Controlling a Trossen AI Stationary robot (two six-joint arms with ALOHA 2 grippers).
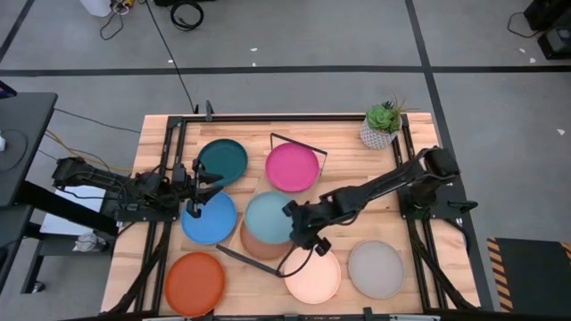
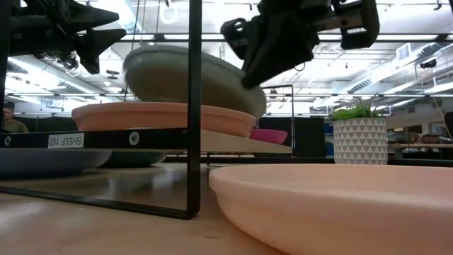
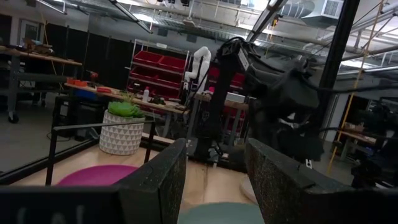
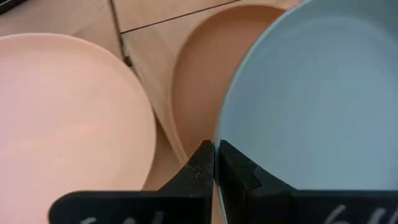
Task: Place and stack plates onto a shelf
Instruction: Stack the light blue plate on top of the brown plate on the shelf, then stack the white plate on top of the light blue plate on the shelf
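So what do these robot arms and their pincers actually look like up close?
Both arms are dark, nearly black, built of jointed segments with thin black cables running along them. The left gripper has two broad, flat black fingers with a rough, grainy surface. The right gripper has fingers of the same black, with notched, stepped tips and faint white lettering on the bar behind them.

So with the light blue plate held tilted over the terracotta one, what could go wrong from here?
The right gripper pinches only the rim of the light blue plate, which hangs tilted, so it could slip or land off-centre on the terracotta plate. The open left gripper waits close by over the blue plate; the arms might collide.
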